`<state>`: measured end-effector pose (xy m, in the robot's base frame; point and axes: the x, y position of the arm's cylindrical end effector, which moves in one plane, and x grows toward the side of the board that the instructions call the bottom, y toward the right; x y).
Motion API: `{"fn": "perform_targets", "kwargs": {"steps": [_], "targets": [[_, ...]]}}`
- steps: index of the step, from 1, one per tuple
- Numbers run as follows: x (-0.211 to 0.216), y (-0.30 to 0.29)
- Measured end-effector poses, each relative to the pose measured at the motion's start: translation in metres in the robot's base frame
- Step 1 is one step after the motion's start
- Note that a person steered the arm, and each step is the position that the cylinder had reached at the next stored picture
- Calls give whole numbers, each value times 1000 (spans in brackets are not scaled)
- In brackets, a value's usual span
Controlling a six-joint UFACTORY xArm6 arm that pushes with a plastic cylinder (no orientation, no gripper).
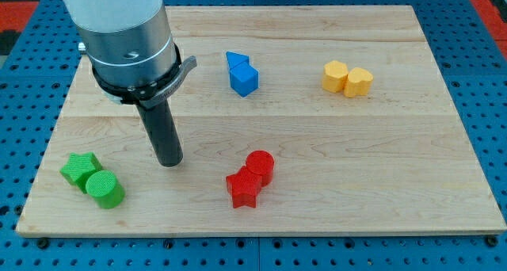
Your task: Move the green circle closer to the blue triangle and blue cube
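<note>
The green circle (105, 189) lies at the board's lower left, touching a green star (80, 169) on its upper left. The blue triangle (236, 62) and the blue cube (245, 80) sit together at the view's top centre, touching. My tip (169, 162) rests on the board, up and to the right of the green circle, with a clear gap between them. It is far below and left of the blue pair.
A red circle (260, 166) and a red star (243, 188) touch each other at the lower centre. Two yellow blocks (347, 78) sit together at the upper right. The wooden board (333, 144) is framed by blue pegboard.
</note>
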<state>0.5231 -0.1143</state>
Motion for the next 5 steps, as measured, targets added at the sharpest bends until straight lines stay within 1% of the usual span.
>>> {"fn": "perform_targets", "kwargs": {"steps": [1,2,3,4,5], "targets": [[36,-7],[42,-44],[27,-55],[31,-26],[69,-26]]}}
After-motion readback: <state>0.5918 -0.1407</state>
